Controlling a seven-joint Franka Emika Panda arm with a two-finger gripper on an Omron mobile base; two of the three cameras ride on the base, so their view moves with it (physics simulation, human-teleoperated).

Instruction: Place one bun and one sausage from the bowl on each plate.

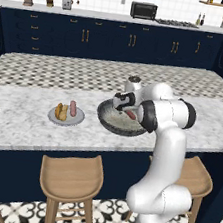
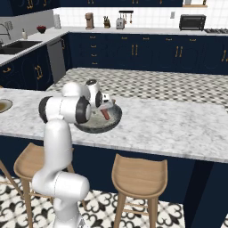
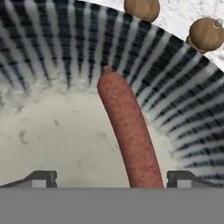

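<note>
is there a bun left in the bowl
No, the hand view shows just one sausage lying in the bowl.

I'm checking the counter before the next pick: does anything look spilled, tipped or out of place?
Nothing stands out. One sausage lies inside the bowl, between the open gripper fingertips. The light grey plate sits flat on the counter, holding bun and sausage. Nothing spilled.

sausage [image 3: 131, 135] in bowl [image 1: 107, 122], plate [image 1: 77, 120] left
</note>
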